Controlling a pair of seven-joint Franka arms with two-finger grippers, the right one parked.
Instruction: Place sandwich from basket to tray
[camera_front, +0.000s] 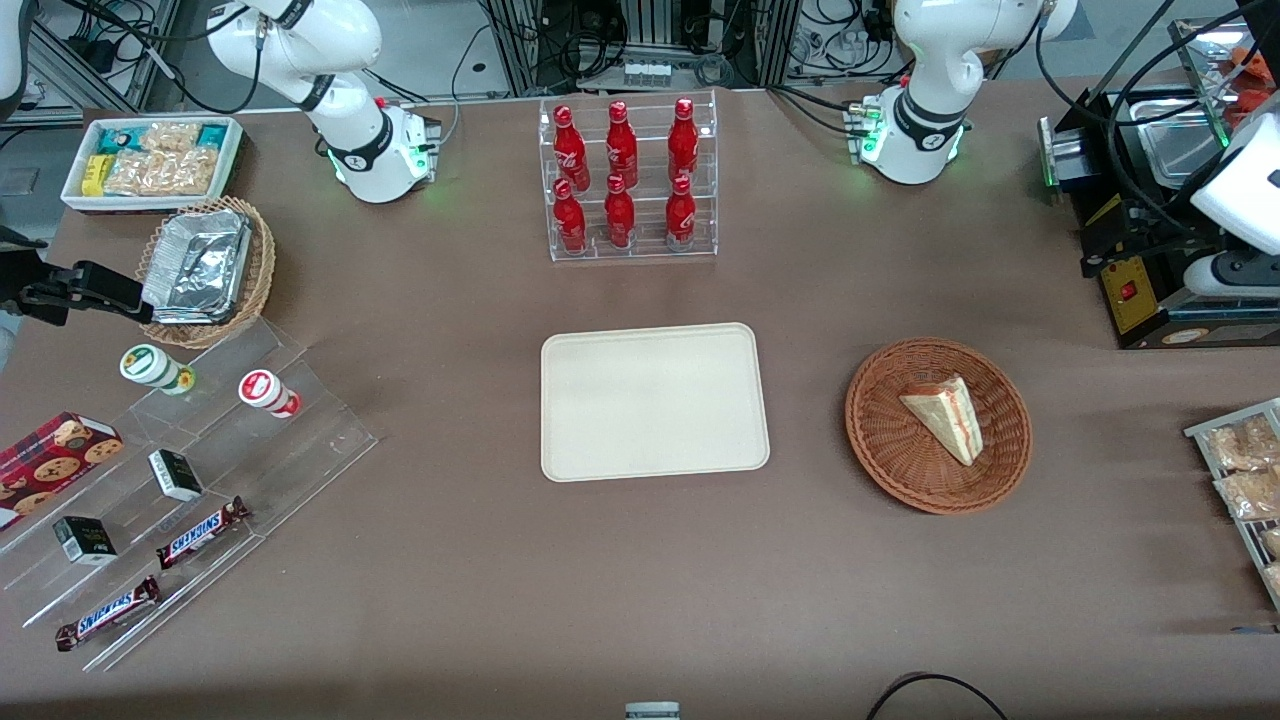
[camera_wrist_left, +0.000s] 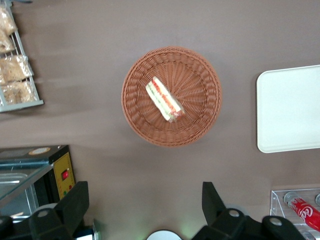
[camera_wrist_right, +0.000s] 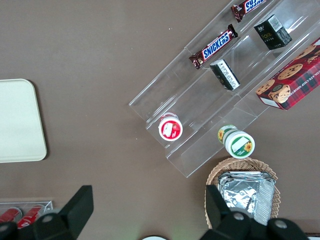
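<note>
— While we look down from our working arm's wrist, our black two-fingered claw (camera_wrist_left: 145, 207) hangs high above the brown worktop (camera_front: 480, 560), its fingers spread wide and gripping nothing. Where is the sandwich?

— We see the small clear-wrapped triangular sandwich with pale bread and red-orange and green filling (camera_front: 945, 418) lying in the round reddish-brown woven wicker basket (camera_front: 880, 440), roughly at its middle. The basket stands toward our working arm's end of the worktop, well apart from the flat cream-beige rectangular plastic tray with rounded corners (camera_front: 655, 400), which carries nothing.

— Any writing we can read?

— Yes. On the clear acrylic stepped stand (camera_front: 200, 500) toward the parked arm's end lie two brown chocolate bars (camera_front: 200, 530) marked "SNICKERS" in blue letters. The six red bottles (camera_front: 620, 175) in the clear acrylic rack, farther from the front camera than the tray, carry white script; from the wrist one reads "Coca". The red box printed with cookies (camera_front: 50, 455) bears lettering too small for us to make out, as do the small dark cartons (camera_front: 175, 473) beside it.

— And near the basket?

— We see a black machine with a yellow panel and a red button (camera_front: 1130, 290).
</note>
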